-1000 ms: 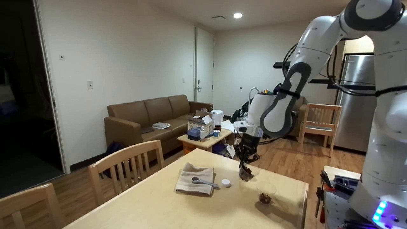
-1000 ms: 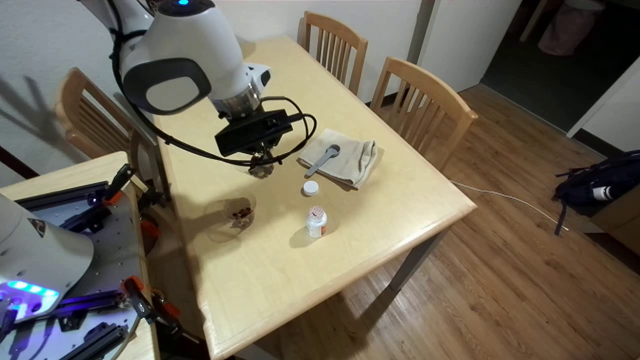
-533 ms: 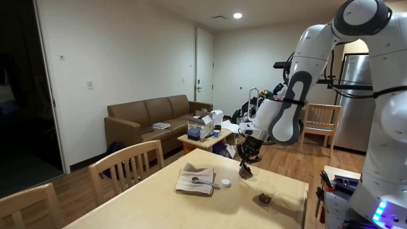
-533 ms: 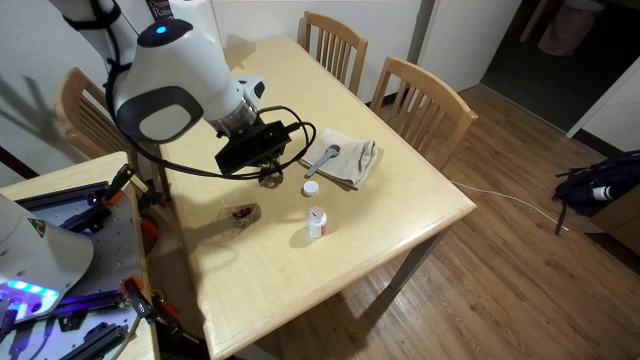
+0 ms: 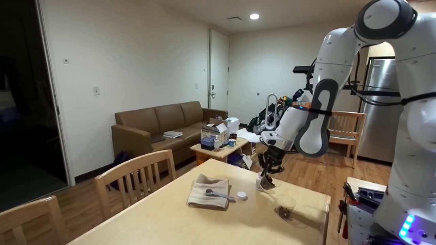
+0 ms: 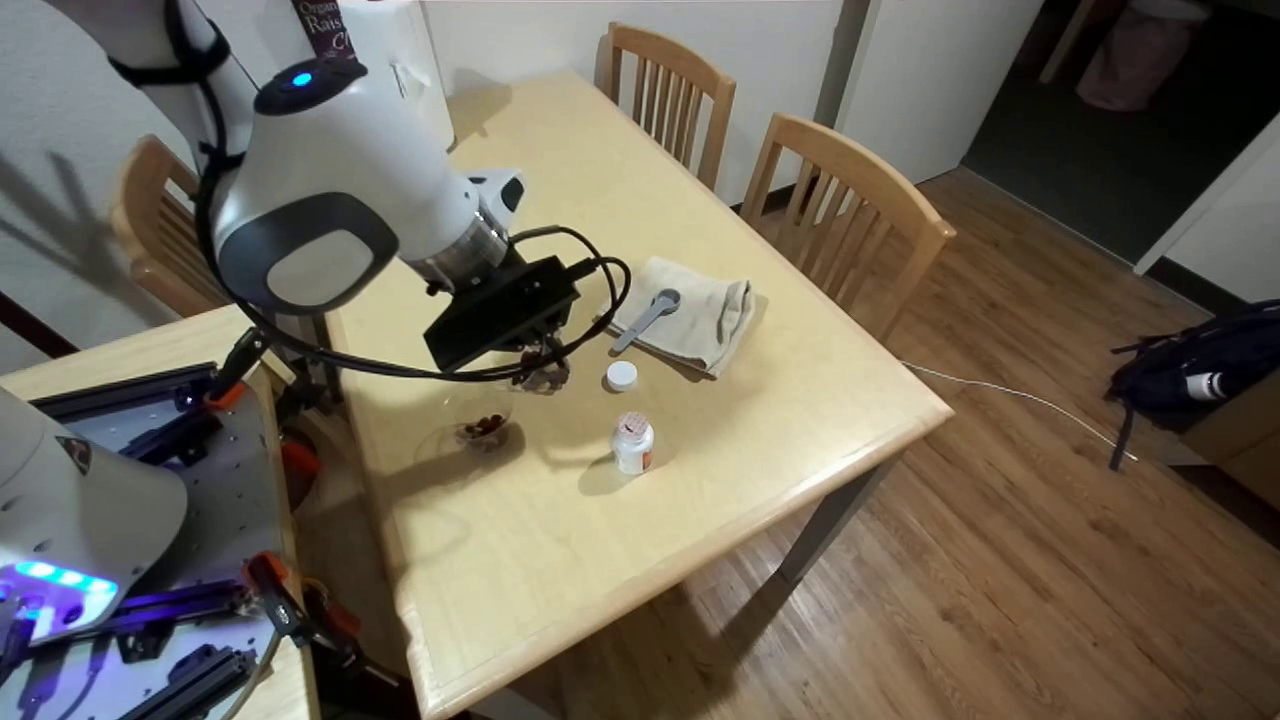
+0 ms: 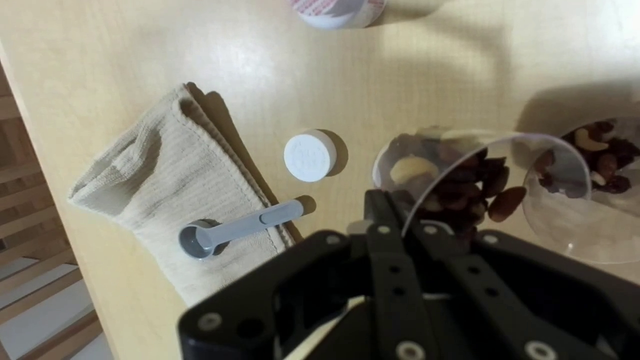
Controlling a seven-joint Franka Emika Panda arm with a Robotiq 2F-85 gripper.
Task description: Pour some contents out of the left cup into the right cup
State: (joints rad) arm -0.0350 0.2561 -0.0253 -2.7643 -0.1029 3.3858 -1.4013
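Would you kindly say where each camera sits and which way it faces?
In an exterior view: slightly above, looking across the table toward the sofa; arm right.
In an exterior view: high up, facing down on the table; arm, base left.
Wrist view: on the arm, facing down at the tilted cup; gripper shows.
Both exterior views share table and cloth.

Over the feed I see a brown sofa (image 5: 168,120) along a pale wall (image 5: 136,64), a lit ceiling downlight (image 5: 254,16), wood-plank flooring (image 6: 1000,560), a stainless-steel refrigerator (image 5: 378,132).

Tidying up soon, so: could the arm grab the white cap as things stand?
Probably not: its fingers are shut on the tilted clear cup. That would need setting down first; nothing covers the white cap.
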